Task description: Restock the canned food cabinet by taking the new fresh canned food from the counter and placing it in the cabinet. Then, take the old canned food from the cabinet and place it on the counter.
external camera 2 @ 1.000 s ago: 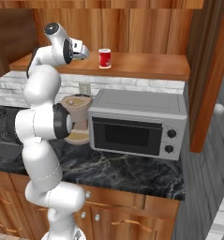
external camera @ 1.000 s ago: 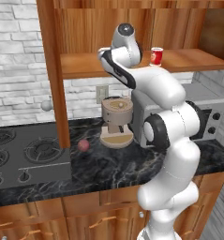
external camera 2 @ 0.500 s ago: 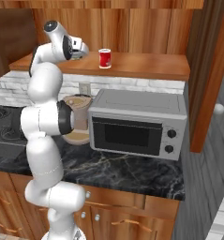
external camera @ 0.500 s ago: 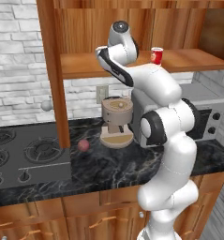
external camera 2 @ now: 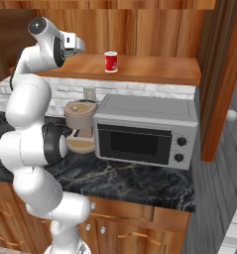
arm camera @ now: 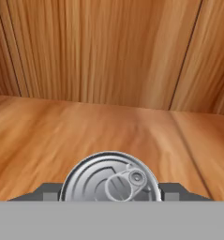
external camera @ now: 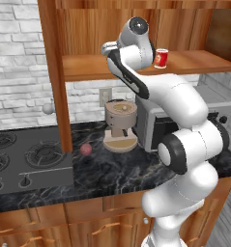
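Observation:
The old canned food (arm camera: 109, 179), a flat silver tin with a ring pull, is held in my gripper, lifted off the cabinet (arm camera: 48, 136) shelf. My gripper (arm camera: 108, 193) is closed, and its dark fingertips (arm camera: 47, 191) grip the tin from either side. In the right base view the gripper (external camera 2: 78, 43) is in front of the left part of the cabinet (external camera 2: 154, 68). The new fresh canned food (external camera: 160, 58), a red can (external camera 2: 110, 62), stands upright on the same shelf, to the right of my hand. The black marble counter (external camera: 112, 169) lies below.
A coffee machine (external camera: 120, 124) and a grey microwave (external camera 2: 147, 131) stand on the counter (external camera 2: 130, 179) under the shelf. A dull red ball (external camera: 86, 149) lies beside the gas hob (external camera: 25, 159). The cabinet's thick side post (external camera: 54, 72) rises at the left.
My upper arm and hand have clearly drawn back from the cabinet. The red can has not moved.

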